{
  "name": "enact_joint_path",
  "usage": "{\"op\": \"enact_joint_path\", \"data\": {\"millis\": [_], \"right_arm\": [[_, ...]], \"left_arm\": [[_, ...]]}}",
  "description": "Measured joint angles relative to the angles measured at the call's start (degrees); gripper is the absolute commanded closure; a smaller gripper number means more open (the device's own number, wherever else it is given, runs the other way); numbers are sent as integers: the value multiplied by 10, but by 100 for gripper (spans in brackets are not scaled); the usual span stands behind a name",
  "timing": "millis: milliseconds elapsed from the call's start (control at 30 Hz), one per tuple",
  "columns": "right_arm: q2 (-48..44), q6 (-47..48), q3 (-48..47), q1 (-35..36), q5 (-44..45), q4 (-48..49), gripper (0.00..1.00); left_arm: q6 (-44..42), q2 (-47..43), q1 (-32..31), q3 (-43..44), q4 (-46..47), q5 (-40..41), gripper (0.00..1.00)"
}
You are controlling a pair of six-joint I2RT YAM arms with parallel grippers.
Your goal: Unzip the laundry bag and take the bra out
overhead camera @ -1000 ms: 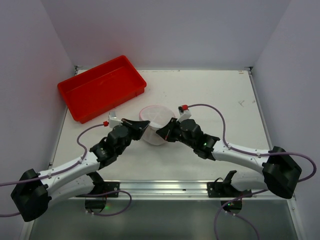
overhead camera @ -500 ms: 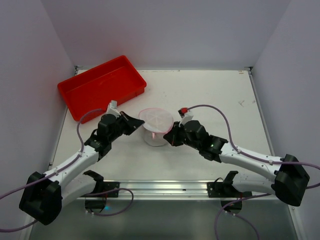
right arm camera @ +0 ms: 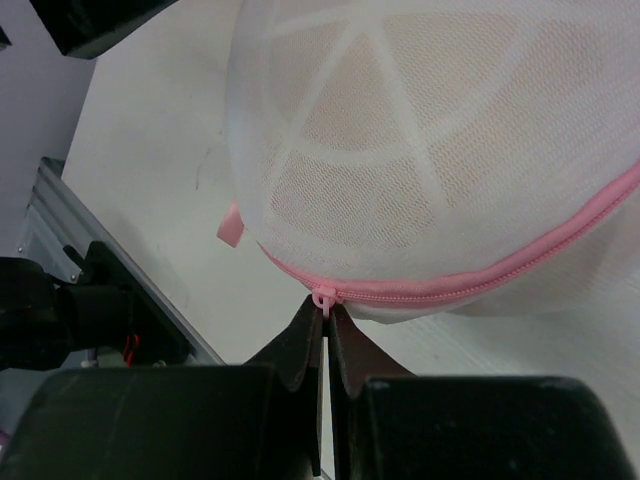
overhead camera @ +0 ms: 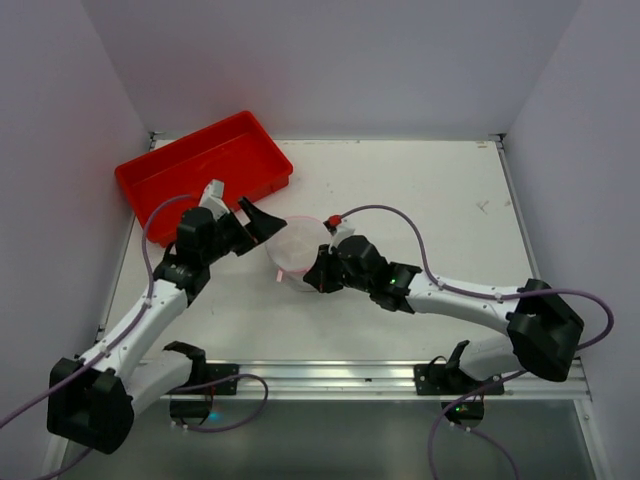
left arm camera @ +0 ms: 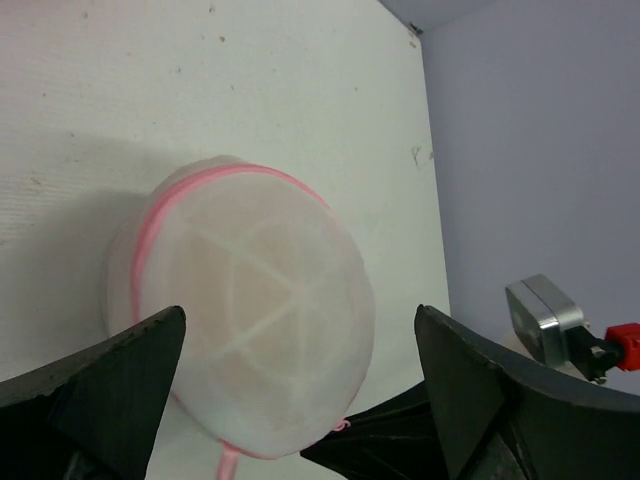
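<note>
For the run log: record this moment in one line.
left fingers: open beside round white mesh laundry bag | right fingers: shut on pink zipper pull

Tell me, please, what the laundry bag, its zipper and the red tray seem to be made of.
Laundry bag: fine white mesh fabric, see-through, its woven grid visible up close.
Zipper: pink, matte, probably nylon or plastic; the teeth are too fine to tell.
Tray: likely hard plastic, with smooth, slightly glossy red walls.

Tray is set at the table's far left corner. Laundry bag is placed just near-right of it, left of the table's centre. It is flanked by left gripper on its left and right gripper at its near right, where the zipper pull is pinched.
</note>
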State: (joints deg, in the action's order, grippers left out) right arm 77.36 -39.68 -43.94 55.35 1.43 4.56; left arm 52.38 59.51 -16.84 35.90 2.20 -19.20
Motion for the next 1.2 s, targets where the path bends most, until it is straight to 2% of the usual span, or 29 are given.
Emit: {"op": "enact_joint_path", "data": {"millis": [100, 267, 467, 600, 700, 733, 800, 833, 900, 933, 967, 1100, 1200], "right_arm": [[31, -9, -23, 14, -1, 16, 100], [53, -20, -46, 24, 2, 35, 100], [56, -25, -48, 24, 6, 38, 100], [56, -25, -48, 25, 7, 38, 100], [56, -25, -48, 25, 7, 38, 100], [56, -26, -48, 25, 7, 39, 100], [56, -27, -48, 25, 9, 39, 100], [56, -27, -48, 25, 10, 39, 100], [56, -27, -48, 25, 12, 39, 100], [56, -26, -48, 25, 13, 38, 100], [55, -25, -46, 25, 18, 36, 100], [28, -10, -20, 24, 34, 25, 100], [-24, 7, 17, 7, 46, 9, 100]], "left_arm": [[17, -62, 0, -9, -29, 23, 3], [71, -166, -14, -74, -57, 50, 12], [135, -213, -69, -139, -99, 94, 22], [164, -190, -103, -141, -90, 115, 27], [192, -159, -115, -144, -57, 128, 40], [200, -153, -119, -146, -44, 132, 49], [218, -143, -129, -149, -24, 142, 58], [223, -138, -133, -149, -18, 147, 69], [236, -127, -137, -149, -3, 154, 82], [238, -121, -138, -149, 3, 156, 95], [241, -116, -139, -149, 9, 157, 100], [229, -106, -143, -144, 18, 163, 100], [185, -97, -134, -124, 7, 161, 100]]}}
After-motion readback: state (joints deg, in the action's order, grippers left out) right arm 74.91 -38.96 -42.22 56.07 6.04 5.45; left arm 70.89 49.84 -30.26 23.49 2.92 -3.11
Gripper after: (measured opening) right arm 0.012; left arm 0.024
